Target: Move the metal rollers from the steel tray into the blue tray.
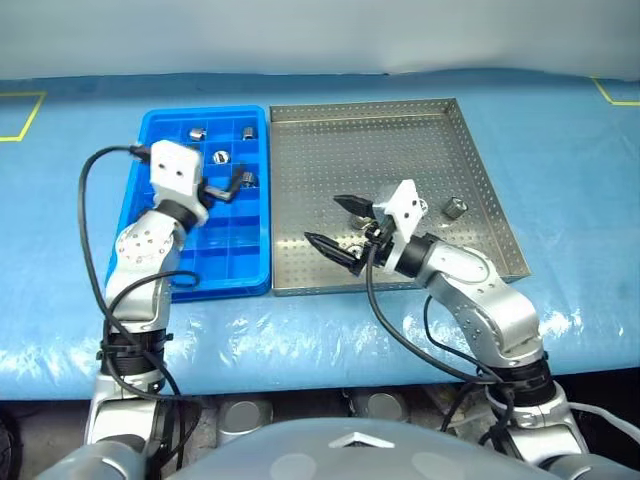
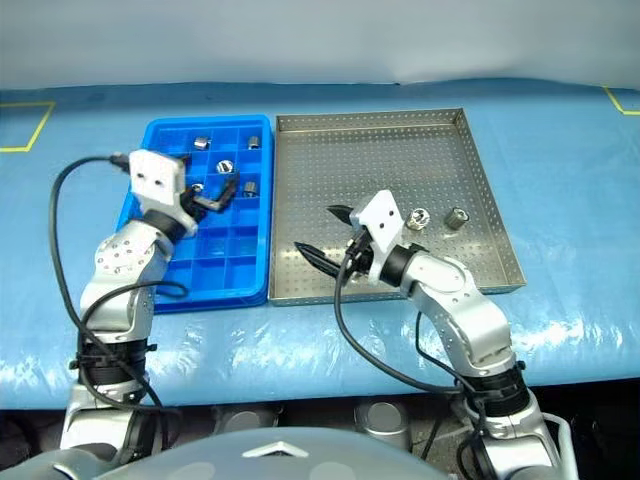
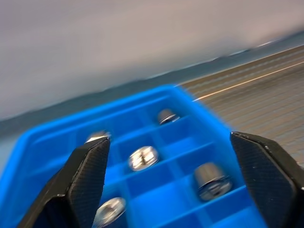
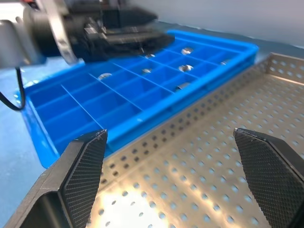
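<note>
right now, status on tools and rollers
Left tool open over blue tray, empty. Right tool open over steel tray. At least four rollers left there. Nothing in the way.

at least four metal rollers (image 2: 437, 218) left in the steel tray (image 2: 390, 160) — others fill the blue tray (image 2: 160, 270).

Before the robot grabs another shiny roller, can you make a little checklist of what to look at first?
1. Left claw empty and open over the blue tray: ok.
2. Right claw open, holding nothing, over the steel tray: ok.
3. Rollers left to fetch: ok, at least four lie on the steel tray, some in plain view, others close by the right arm.
4. Free cells in the blue tray: ok, the near rows look empty.
5. Earlier rollers seated flat in their cells: cannot tell.
</note>
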Robot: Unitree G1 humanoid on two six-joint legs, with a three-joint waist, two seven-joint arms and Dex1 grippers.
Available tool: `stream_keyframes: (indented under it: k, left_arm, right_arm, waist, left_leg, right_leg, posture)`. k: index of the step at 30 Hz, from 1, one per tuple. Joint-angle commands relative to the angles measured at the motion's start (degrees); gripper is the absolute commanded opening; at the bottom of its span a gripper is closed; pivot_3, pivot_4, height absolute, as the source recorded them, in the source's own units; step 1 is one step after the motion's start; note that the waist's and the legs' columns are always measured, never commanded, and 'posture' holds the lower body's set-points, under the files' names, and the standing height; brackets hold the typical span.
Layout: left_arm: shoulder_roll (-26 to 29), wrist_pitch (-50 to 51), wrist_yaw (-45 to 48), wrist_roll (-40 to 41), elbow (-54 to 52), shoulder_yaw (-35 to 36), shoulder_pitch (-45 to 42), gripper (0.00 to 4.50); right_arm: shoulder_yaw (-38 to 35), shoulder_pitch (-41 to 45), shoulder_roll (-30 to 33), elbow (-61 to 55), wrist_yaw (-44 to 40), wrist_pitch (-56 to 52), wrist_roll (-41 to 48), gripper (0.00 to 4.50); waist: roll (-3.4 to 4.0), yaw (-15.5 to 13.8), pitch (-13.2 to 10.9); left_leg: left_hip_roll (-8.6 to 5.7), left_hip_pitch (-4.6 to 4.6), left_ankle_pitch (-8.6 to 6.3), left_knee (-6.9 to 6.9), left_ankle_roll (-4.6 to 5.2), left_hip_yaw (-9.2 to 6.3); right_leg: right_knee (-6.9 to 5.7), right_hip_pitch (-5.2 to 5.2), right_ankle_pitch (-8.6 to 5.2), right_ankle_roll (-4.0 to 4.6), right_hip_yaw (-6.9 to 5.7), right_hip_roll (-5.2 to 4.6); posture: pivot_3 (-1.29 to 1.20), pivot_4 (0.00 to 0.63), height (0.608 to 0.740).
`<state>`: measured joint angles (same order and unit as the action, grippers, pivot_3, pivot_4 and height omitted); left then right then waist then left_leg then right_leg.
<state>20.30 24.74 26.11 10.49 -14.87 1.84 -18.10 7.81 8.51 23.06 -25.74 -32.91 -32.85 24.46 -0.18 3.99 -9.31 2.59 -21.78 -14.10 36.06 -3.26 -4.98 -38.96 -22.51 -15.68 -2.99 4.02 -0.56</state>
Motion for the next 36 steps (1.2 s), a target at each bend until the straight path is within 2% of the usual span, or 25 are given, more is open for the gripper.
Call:
stream_keyframes:
  k: [1, 5, 10, 16, 21, 29, 32, 36]
  left_arm:
    - [2.52, 3.5, 8.61, 3.28, -0.82, -5.56, -4.1, 4.47]
    - [5.17, 6.43, 16.51, 1.87, 5.36, -13.56, -9.72, 4.47]
    - [1.66, 4.62, 19.4, -0.5, 16.29, -18.98, -16.9, 4.47]
    - [-4.86, -3.04, 18.66, -5.56, 32.84, -22.09, -23.8, 4.47]
    - [-8.95, -7.5, 20.15, -6.98, 41.8, -22.44, -26.8, 4.47]
    - [-10.4, -10.59, 17.95, -14.53, 50.6, -25.7, -29.28, 4.47]
    - [-10.68, -11.3, 17.95, -15.85, 50.91, -25.93, -28.84, 3.88]
    - [-10.6, -11.17, 18.5, -15.71, 48.74, -25.15, -27.64, 2.58]
  right_arm:
    - [-4.45, -2.36, 1.66, -2.15, 0.43, 0.43, 0.82, 4.5]
    - [-7.42, -5.44, 2.92, -2.97, 1.6, 0.44, 0.83, 4.5]
    - [-8.88, -8.46, 3.39, -5.11, 2.55, 0.03, 1.23, 4.5]
    - [-8.84, -10.14, 3.03, -6.67, 3.99, -0.24, 1.11, 4.5]
    - [-8.68, -10.82, 2.7, -7.25, 4.99, -0.06, 1.11, 4.5]
    - [-8.76, -11.5, 2.4, -8.07, 6.11, 0.22, 1.19, 4.5]
    - [-8.66, -11.36, 2.21, -8.14, 6.32, 0.19, 1.13, 4.5]
    - [-8.12, -10.79, 1.88, -7.68, 6.29, 0.36, 0.91, 4.5]
  waist:
    - [0.01, 0.29, 0.01]
    - [0.02, 1.2, 0.01]
    - [0.02, 1.7, 0.0]
    - [0.02, 2.62, 0.0]
    - [0.01, 3.65, 0.0]
    - [0.02, 4.94, 0.0]
    - [0.01, 5.23, 0.0]
    - [0.01, 5.27, 0.0]
  left_leg:
    - [0.0, 0.02, 0.0, -0.01, 0.0, 0.0]
    - [0.01, 0.06, -0.01, -0.01, 0.02, 0.02]
    - [0.01, 0.04, -0.01, 0.0, 0.03, 0.03]
    - [-0.02, 0.0, -0.04, 0.03, 0.07, 0.04]
    - [-0.02, -0.04, -0.07, 0.0, 0.13, 0.04]
    - [-0.03, -0.02, -0.07, 0.02, 0.13, 0.05]
    - [-0.03, -0.03, -0.07, 0.01, 0.13, 0.05]
    - [-0.03, -0.03, -0.07, 0.02, 0.13, 0.05]
  right_leg:
    - [0.0, 0.0, 0.0, 0.0, 0.01, 0.01]
    - [-0.01, 0.0, -0.02, -0.03, 0.05, 0.06]
    - [0.0, -0.01, -0.09, -0.15, 0.08, 0.08]
    - [0.05, 0.0, -0.09, -0.16, 0.1, 0.07]
    - [0.1, -0.02, -0.03, -0.03, 0.11, 0.07]
    - [0.09, -0.01, -0.16, -0.28, 0.15, 0.08]
    - [0.09, -0.01, -0.17, -0.28, 0.15, 0.08]
    - [0.08, -0.01, -0.17, -0.28, 0.15, 0.07]
  posture:
    - [-0.08, 0.15, 0.74]
    - [-0.11, 0.15, 0.74]
    - [-0.14, 0.15, 0.74]
    - [-0.18, 0.15, 0.74]
    - [-0.2, 0.15, 0.74]
    - [-0.22, 0.15, 0.74]
    - [-0.22, 0.15, 0.74]
    - [-0.21, 0.15, 0.74]
